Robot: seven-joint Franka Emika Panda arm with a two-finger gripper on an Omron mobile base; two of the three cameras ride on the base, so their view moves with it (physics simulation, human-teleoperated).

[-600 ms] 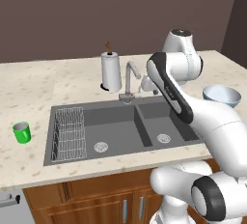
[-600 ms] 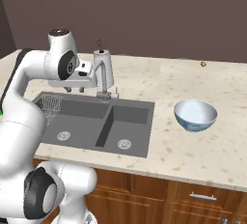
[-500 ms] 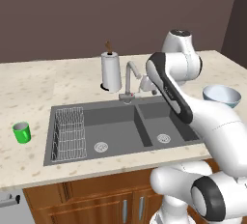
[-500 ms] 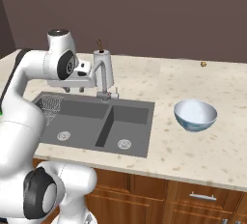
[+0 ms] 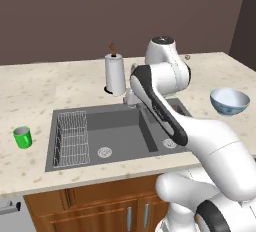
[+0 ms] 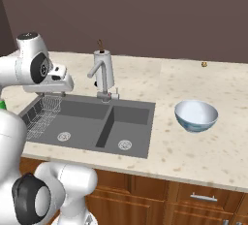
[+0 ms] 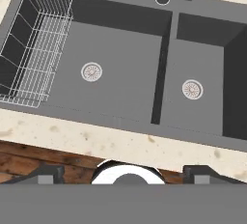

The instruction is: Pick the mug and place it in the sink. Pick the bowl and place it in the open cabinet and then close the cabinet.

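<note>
- Across the room, a speckled beige bench (image 5: 65,83) is running below a plain brown wall, with wooden cabinet fronts (image 6: 160,197) sitting beneath it.
- Set into it, the sink (image 5: 125,133) is showing two dark basins, each with a round drain; a wire rack (image 5: 71,138) is standing in the left one, and neither is holding dishes.
- Behind the sink, a chrome faucet (image 6: 99,76) and a paper towel roll (image 5: 114,74) are standing.
- Left of the sink, the mug (image 5: 22,137) is sitting upright on the bench.
- Right of the sink, the bowl (image 6: 195,116) is resting, nothing inside it.
- Over the sink, I am holding my jaws spread wide, gripping nothing.
</note>
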